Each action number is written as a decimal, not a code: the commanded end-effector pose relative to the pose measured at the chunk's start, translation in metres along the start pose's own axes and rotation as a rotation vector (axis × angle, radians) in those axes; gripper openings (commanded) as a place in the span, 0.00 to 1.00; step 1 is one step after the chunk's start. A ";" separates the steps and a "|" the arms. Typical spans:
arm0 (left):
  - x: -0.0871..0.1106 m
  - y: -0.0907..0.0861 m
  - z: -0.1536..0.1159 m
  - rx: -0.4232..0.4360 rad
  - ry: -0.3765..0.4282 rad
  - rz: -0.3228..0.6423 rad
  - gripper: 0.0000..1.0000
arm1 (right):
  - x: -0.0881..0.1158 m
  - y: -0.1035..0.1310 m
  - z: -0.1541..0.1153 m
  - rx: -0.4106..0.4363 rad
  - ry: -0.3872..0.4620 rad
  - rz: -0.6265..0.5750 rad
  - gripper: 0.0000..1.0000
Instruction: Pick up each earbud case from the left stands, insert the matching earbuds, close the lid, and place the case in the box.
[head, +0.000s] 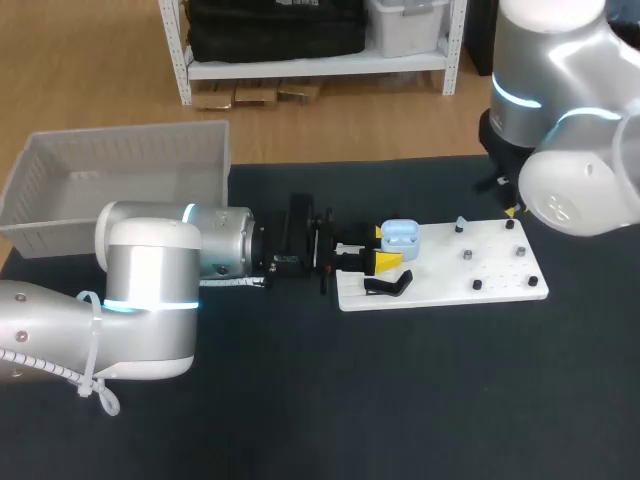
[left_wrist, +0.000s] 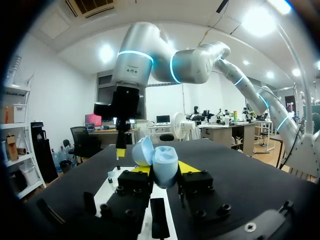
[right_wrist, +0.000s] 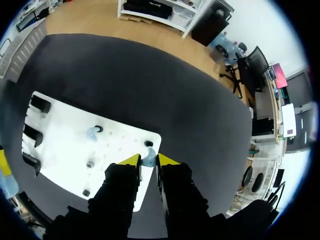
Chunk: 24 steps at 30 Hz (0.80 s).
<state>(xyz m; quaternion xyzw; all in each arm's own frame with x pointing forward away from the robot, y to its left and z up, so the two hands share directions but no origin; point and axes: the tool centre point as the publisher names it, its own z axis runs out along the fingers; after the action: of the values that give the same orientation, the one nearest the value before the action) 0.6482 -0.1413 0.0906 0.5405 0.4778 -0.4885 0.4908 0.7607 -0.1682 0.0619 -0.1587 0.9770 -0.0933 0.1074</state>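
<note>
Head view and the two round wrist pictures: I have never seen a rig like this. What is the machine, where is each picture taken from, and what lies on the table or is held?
This is a robot with a left arm and a right arm at a dark table. The head view looks down from above and behind. Each round picture comes from a camera on one arm's wrist, looking along its fingers. The left end effector is shut on an open light-blue earbud case. The right end effector seems to pinch a small blue earbud on the white board. A second earbud and black stands also sit on that board. The grey box stands at the table's left.
</note>
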 end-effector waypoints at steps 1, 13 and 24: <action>0.001 -0.002 0.000 -0.006 -0.003 0.003 0.00 | 0.019 0.001 -0.028 0.017 -0.023 0.007 0.00; 0.001 -0.002 0.000 -0.006 -0.003 0.003 0.00 | 0.046 0.021 -0.099 0.038 -0.058 0.033 0.00; 0.001 -0.002 0.000 -0.006 -0.003 0.003 0.00 | 0.072 0.049 -0.151 -0.096 -0.005 0.012 0.00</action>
<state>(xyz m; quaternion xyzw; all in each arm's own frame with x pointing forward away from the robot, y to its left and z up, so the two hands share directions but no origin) 0.6482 -0.1413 0.0906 0.5405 0.4778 -0.4885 0.4908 0.6579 -0.1202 0.1666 -0.1536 0.9812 -0.0596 0.1006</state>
